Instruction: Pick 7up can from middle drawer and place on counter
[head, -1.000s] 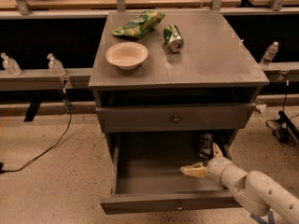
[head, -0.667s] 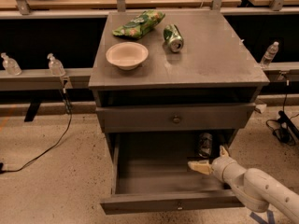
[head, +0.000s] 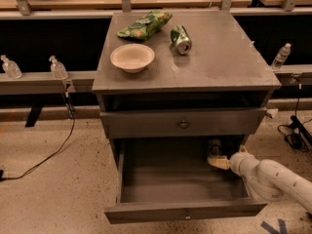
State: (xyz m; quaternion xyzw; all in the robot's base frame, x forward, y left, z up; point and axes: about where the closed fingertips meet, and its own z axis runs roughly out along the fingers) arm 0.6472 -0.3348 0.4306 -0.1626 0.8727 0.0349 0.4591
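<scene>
Lower right, the tan-tipped gripper (head: pixel 218 163) is reaching into the shallow dark-grey middle drawer (head: pixel 185 211) for the small, shadowed 7up can (head: pixel 214 146) in its back corner; its grip is open.

My hand (head: pixel 215 162) is inside the middle drawer (head: pixel 165 182), on its right side toward the back, low over the drawer floor. The hand's tan front end points left, into the drawer. My wrist (head: pixel 241 163) sits at the drawer's right wall, roughly level with the hand. My arm (head: pixel 280 182) is made of white, rounded segments and comes in from beyond the drawer's front right corner, angled up and left toward the wrist. The forearm crosses over the drawer's right wall. The rest of the arm is cut off past the drawer's lower right.
</scene>
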